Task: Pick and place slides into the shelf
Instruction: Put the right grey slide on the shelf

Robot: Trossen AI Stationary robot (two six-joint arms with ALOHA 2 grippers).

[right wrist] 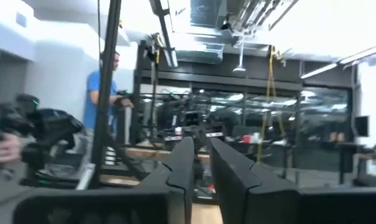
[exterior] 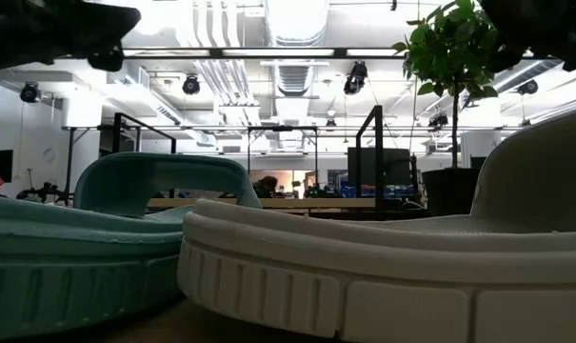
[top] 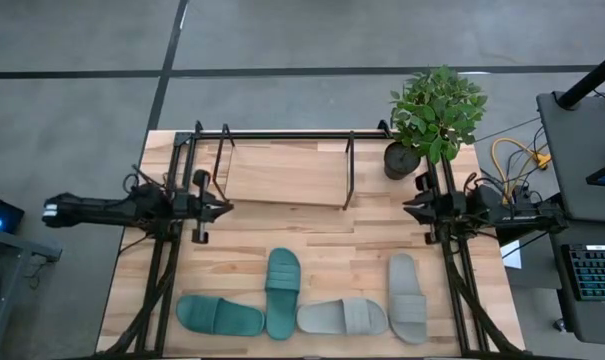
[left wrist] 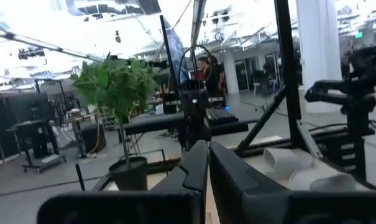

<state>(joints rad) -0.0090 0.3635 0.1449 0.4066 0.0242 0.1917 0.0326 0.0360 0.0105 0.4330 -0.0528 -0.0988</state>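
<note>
Slides [top: 312,305] are lying along the worktop's [top: 372,250] near edge, crowding out the low view. Left hand [top: 225,208] is hovering pinched shut beside the shelf [top: 282,172]; right hand [top: 410,207], fingers narrowly parted, is hanging opposite, both holding nothing.

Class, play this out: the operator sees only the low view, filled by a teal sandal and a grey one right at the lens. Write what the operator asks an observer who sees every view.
Operator: How many slides are on the table?
Observer: Four in a row along the near edge: one teal slide lying crosswise, a second teal slide lengthwise, then a grey slide crosswise and another grey slide lengthwise.
Operator: Anything on the shelf?
Observer: No, the shelf has only its bare wooden board.
Operator: Where are the grippers?
Observer: The left gripper hangs off the shelf's left end, the right gripper off its right end by the potted plant; neither holds a slide.
</note>
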